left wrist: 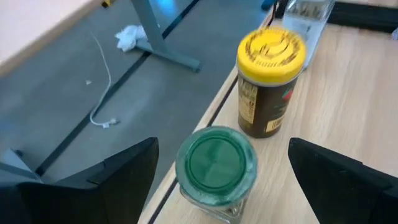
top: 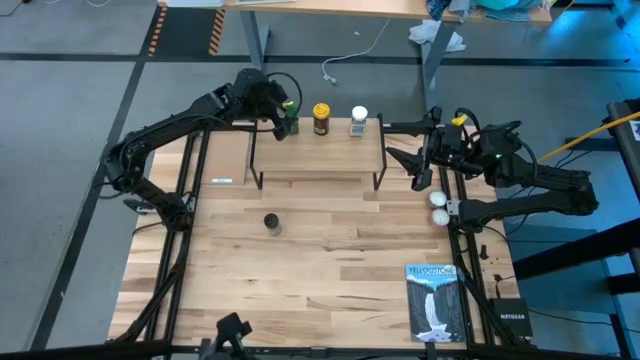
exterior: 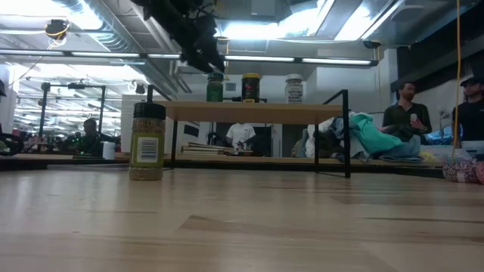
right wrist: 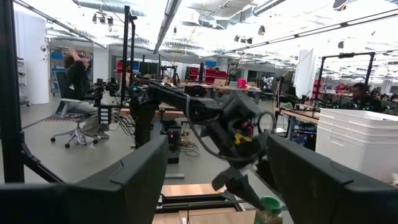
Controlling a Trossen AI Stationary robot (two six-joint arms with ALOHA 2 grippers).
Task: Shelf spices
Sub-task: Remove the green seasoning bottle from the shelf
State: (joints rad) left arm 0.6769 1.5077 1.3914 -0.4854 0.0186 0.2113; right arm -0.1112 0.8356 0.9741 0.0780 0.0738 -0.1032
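The jar with the dark lid (exterior: 147,140) is closest to the low camera. It stands alone on the big table (top: 330,250), in front of the shelf (top: 318,160) and well away from both grippers. It is the only jar not on the shelf yet.

The left gripper (top: 283,118) hangs over the green jar (left wrist: 216,168). Its two fingers (left wrist: 118,171) are wide apart, one on each side of the jar, and they do not touch it. The green jar stands on the shelf, close to the back edge. Just past the gripper stands the brown jar with the yellow lid (left wrist: 269,81), and past that the clear jar with the white lid (top: 358,121).

What could go wrong? The green jar is very near the shelf edge. If the gripper swings sideways as it lifts, a finger could bump the jar and knock it off the back. It could also tip the brown jar, since that one is so close.

The right gripper (top: 420,160) waits by the other end of the shelf. Its fingers are apart and hold nothing. Near it lie two small white balls (top: 439,205). A blue book (top: 435,298) lies far off at the table corner. Nothing blocks the way to the last jar.
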